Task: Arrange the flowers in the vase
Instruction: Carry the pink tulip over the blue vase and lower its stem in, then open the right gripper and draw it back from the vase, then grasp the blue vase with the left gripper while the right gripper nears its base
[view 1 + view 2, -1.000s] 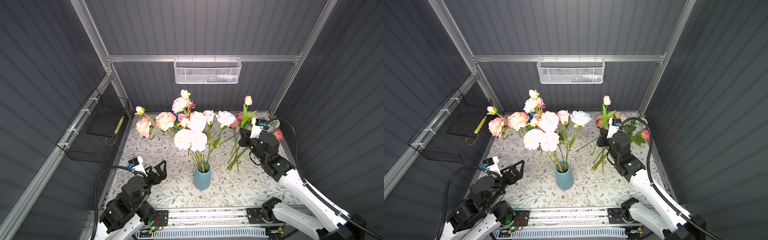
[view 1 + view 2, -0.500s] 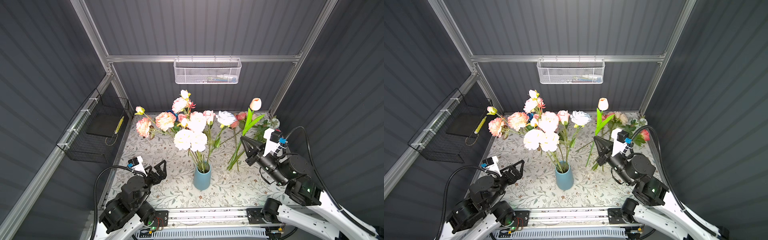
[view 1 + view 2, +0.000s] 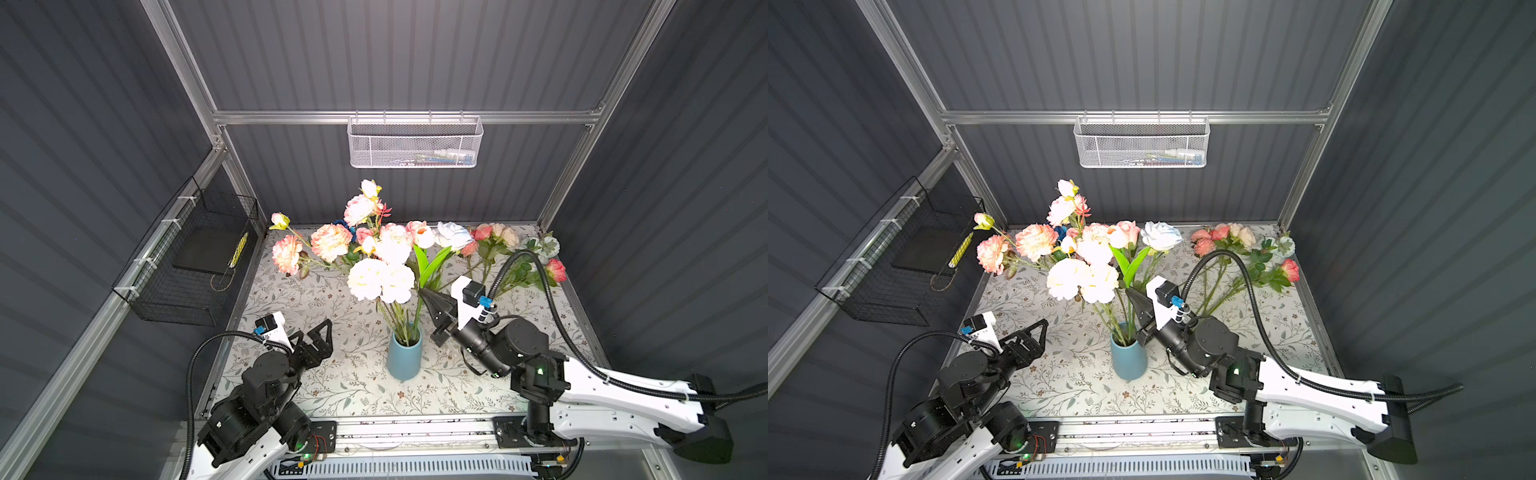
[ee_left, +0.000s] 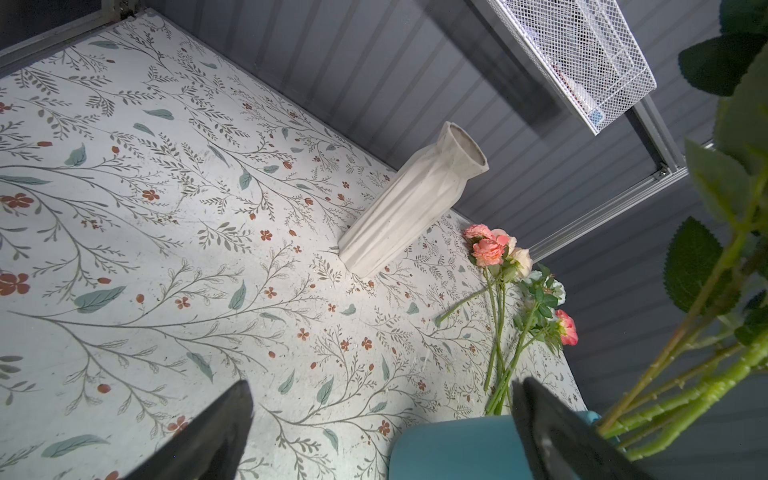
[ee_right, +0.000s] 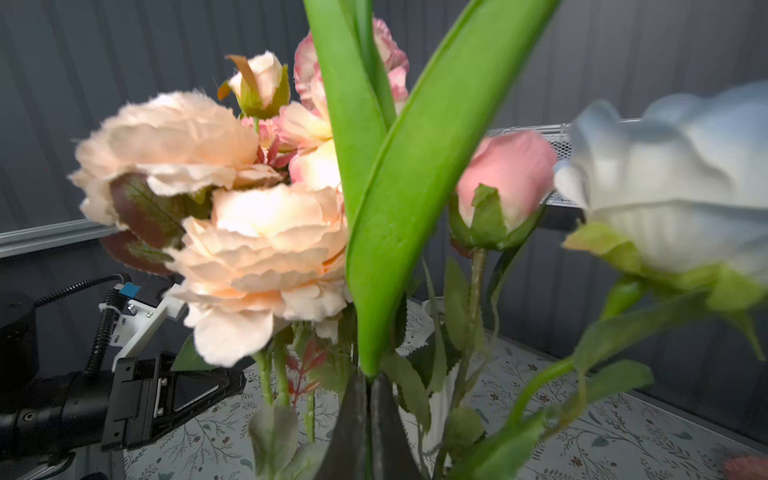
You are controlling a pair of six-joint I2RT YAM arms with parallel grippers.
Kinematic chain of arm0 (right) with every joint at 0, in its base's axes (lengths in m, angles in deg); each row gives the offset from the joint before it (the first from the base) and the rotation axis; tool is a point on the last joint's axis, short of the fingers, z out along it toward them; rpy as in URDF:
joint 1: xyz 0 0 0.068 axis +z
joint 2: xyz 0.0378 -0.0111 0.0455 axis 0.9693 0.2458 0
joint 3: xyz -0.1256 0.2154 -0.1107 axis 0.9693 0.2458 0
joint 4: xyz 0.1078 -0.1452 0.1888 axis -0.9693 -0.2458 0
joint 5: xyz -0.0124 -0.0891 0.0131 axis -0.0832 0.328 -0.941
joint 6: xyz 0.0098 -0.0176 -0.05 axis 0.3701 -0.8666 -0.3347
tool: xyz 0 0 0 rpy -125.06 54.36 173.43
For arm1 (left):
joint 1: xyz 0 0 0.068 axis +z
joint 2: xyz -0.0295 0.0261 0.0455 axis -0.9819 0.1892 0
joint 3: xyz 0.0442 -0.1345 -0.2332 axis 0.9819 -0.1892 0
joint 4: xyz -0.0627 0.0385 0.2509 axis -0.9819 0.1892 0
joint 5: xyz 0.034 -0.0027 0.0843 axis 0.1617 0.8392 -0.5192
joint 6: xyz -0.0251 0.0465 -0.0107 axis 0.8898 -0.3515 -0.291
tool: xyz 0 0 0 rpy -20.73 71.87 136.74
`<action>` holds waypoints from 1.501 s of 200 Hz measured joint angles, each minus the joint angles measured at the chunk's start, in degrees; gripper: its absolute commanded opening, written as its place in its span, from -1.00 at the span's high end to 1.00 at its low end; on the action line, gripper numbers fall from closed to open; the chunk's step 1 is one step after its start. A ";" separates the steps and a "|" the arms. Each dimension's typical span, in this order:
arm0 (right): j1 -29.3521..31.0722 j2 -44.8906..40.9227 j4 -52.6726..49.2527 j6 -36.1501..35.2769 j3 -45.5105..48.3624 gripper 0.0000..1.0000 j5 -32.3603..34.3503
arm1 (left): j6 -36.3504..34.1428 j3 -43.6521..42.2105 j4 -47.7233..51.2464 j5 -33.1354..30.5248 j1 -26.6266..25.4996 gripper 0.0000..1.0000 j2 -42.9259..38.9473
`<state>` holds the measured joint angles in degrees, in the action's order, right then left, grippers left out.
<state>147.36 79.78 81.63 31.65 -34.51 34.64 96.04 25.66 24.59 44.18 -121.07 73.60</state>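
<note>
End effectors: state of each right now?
Left end effector: open, holding nothing.
Right end effector: closed on the long green-leaved artificial flower stem.

Teal vase (image 3: pixel 404 361), peach and cream flowers (image 3: pixel 380 279), leaf-print tablecloth (image 3: pixel 353 386), white basket (image 3: pixel 413 145)

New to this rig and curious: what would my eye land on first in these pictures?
The big bouquet of peach, cream and pink blooms, standing in a blue vase mid-table. Right beside it, the right gripper is shut on a broad-leaved flower stem. A loose bunch of flowers lies at the table's far right corner.
</note>
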 measured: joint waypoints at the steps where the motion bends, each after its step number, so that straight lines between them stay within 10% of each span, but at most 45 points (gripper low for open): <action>1: 0.02 0.07 0.17 -0.04 0.11 1.00 0.02 | 0.00 0.00 0.02 0.00 0.00 -0.99 0.00; 50: 1.03 1.42 6.38 0.39 7.32 1.00 3.61 | 0.00 0.42 0.20 0.02 0.00 -0.99 0.00; 144: 5.29 -4.39 -0.17 13.00 15.67 -0.03 7.23 | 0.00 0.39 -0.37 1.22 0.00 -0.99 1.97; 240: 5.70 -16.09 -19.93 28.30 20.83 -0.21 8.20 | -0.07 0.09 -3.45 3.96 0.00 -0.99 7.96; 300: 0.26 -14.86 -35.39 38.64 22.08 -0.21 -5.92 | -0.04 0.22 -4.00 5.73 0.00 -0.99 16.94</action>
<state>147.62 64.91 46.24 70.29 -12.43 28.72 96.00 25.88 20.59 49.91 -121.07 90.53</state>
